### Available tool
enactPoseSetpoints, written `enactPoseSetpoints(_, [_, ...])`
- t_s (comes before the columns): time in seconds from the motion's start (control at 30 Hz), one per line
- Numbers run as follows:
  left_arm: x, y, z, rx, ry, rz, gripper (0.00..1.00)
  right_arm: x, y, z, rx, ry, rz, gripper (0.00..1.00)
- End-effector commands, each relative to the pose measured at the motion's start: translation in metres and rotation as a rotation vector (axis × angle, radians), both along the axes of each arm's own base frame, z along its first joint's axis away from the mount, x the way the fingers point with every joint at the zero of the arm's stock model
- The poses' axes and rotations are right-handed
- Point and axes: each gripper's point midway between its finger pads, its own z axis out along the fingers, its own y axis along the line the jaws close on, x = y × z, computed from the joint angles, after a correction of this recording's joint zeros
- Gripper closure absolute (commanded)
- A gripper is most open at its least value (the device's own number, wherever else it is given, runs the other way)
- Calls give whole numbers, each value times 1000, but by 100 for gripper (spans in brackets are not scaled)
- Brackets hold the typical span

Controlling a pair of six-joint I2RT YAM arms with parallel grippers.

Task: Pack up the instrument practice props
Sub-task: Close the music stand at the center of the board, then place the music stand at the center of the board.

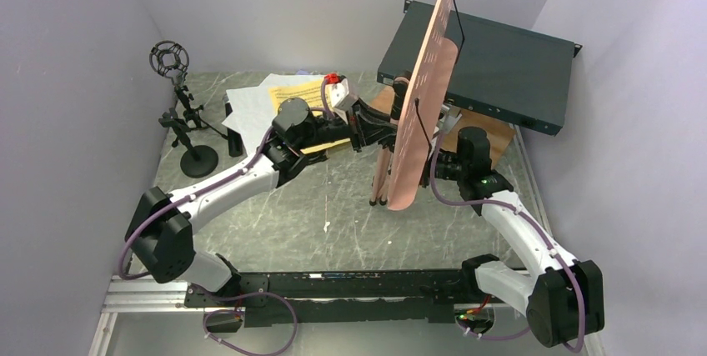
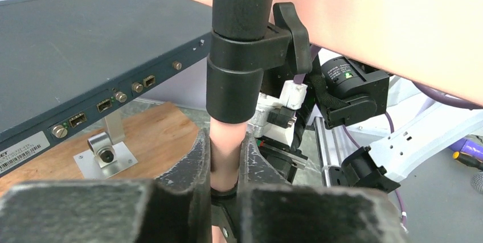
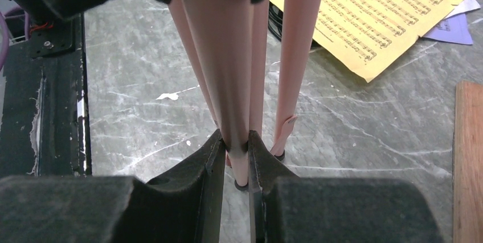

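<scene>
left tool [image 2: 225,160] — pinching stand pole [image 2: 225,138] | right tool [image 3: 234,149] — pinching tripod leg [image 3: 219,55]

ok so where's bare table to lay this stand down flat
Bare marble tabletop lies between left arm and right arm, from the music stand legs forward to the base rail. The back is crowded: sheet-music pages centre, mic holders left, rack box on the wooden board right.
</scene>
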Motion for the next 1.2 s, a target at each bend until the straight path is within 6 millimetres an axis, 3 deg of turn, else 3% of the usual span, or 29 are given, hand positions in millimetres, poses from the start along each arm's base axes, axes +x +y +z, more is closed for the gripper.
enactPoseSetpoints(0.0, [1, 0, 23, -56, -6, -12, 100, -7, 7, 11, 10, -14, 59, 100])
enactPoseSetpoints(0.43, [-1, 40, 53, -314, 68, 124, 100, -15, -4, 49, 5, -60, 48, 100])
enactPoseSetpoints(0.6, [-3, 52, 56, -375, 63, 160, 100, -6, -5, 57, -3, -54, 16, 100])
enactPoseSetpoints(0.8, [-1, 60, 50, -395, 59, 194, 100, -1, 4, 52, -17, -22, 23, 100])
enactPoseSetpoints(1.17, [-5, 93, 18, -369, 65, 332, 100, -12, 47, 25, -133, 16, 145, 100])
